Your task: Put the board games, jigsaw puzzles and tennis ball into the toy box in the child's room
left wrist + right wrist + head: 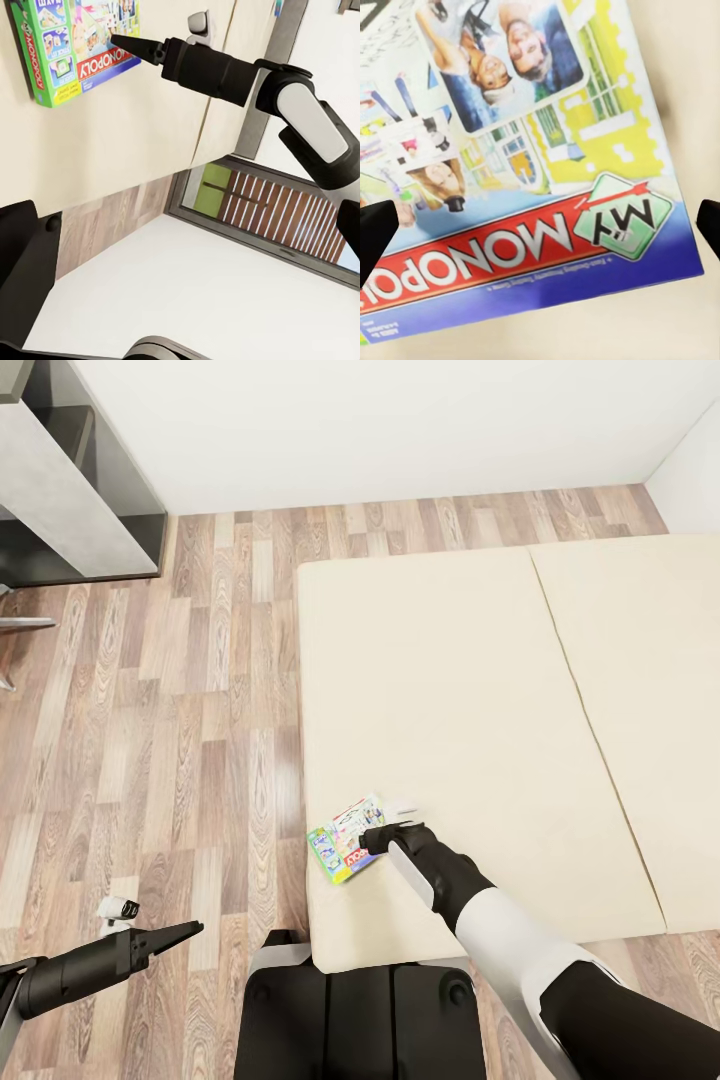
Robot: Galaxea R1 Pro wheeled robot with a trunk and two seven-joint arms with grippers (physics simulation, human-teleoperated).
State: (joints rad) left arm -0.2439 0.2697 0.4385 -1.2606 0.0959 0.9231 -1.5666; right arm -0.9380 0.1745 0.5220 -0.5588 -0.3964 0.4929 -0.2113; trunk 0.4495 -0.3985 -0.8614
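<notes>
The flat white-and-green printed card board game (346,839) lies near the beige bed's (480,690) corner directly under the right tool (378,838), whose fingers stand spread across its face, holding nothing

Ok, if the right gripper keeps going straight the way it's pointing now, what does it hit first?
Most likely the Monopoly board game lying flat on the bed. The right gripper points down at the box's printed lid, open fingertips either side. How much gap remains is hard to judge.
</notes>
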